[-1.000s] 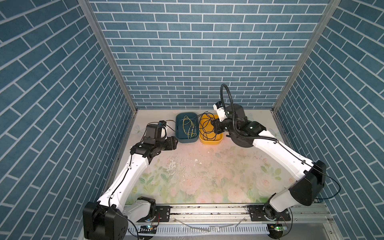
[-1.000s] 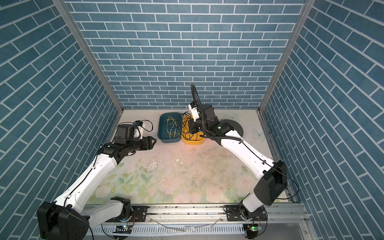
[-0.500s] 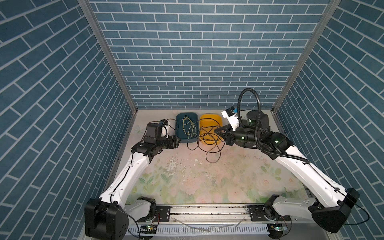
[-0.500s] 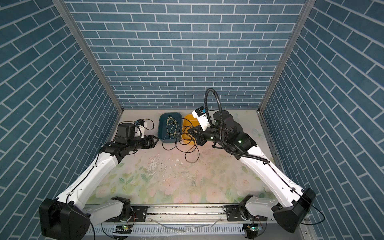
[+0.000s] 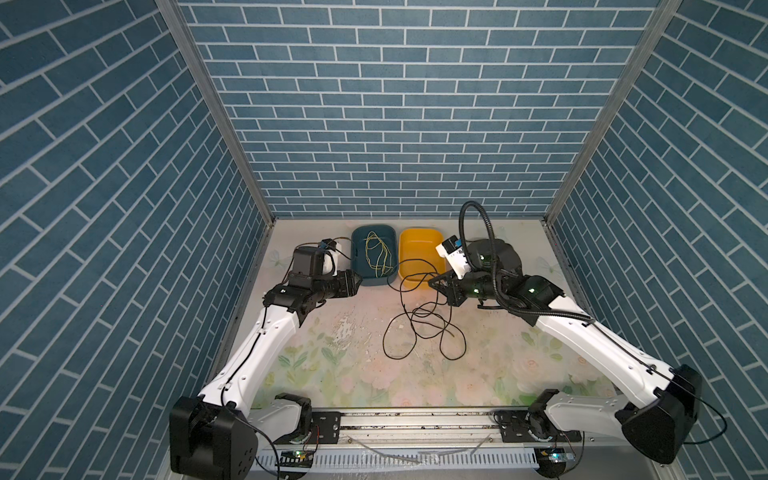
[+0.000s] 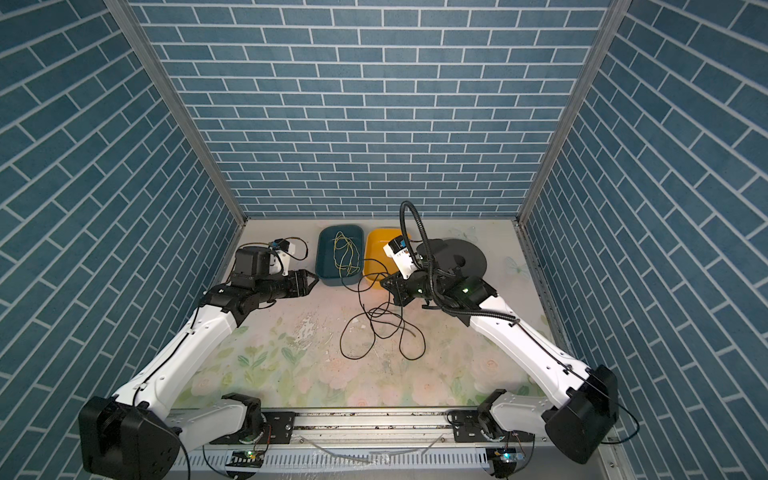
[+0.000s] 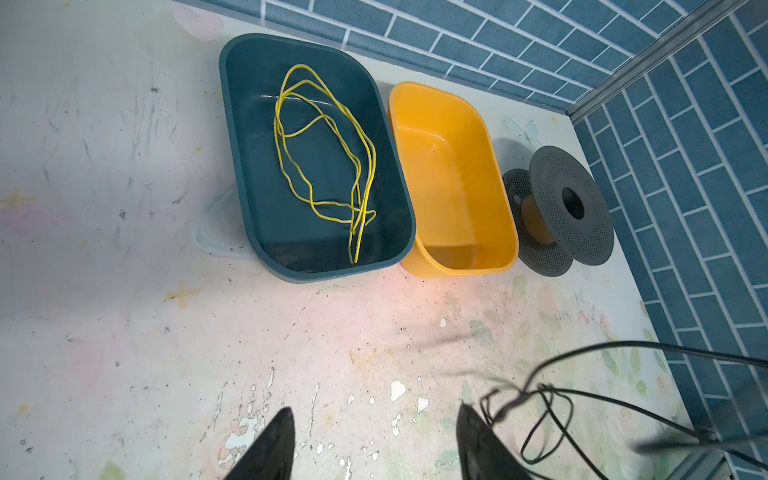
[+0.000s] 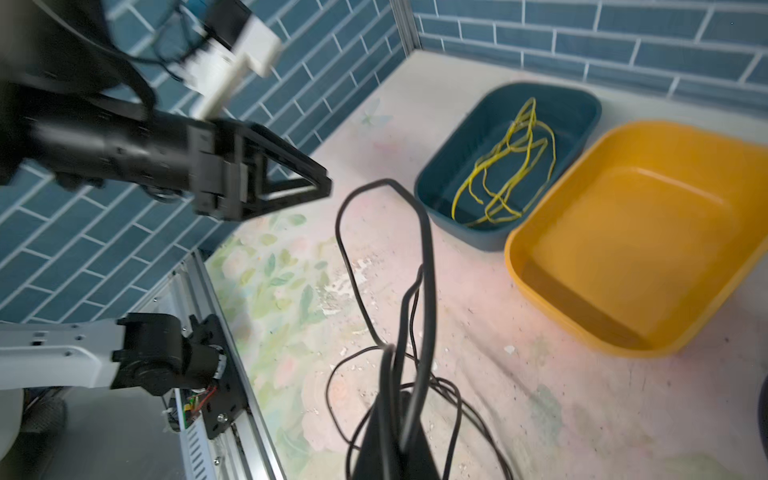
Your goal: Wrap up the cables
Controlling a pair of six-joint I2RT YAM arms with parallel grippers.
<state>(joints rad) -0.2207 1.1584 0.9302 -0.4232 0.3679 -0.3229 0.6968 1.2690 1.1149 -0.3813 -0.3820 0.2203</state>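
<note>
The cable point(image 5: 419, 328) lies in loose, crossing loops on the middle of the worktop point(image 5: 332, 374), in front of the yellow tub point(image 5: 419, 229). One strand rises from the heap to the right tool point(image 5: 434, 282), which is pressed together and pinching it. A free loop stands up in the air beyond the tip, toward the tubs. The left tool point(image 5: 353, 282) hangs just beside the blue tub point(image 5: 372, 226) with its fingers spread and nothing between them, apart from the cable. A thin yellow wire point(image 5: 376, 257) lies in the blue tub, the yellow tub is empty, and a grey reel point(image 7: 582, 232) stands beside it.

The main risk is the tangle: several strands cross each other, so a hard pull could draw them into a knot instead of freeing length. The cord is thin and glossy, so it may slide out of the pinch under tension. The raised loop could also hook on a tub rim or on the left tool and drag it.
</note>
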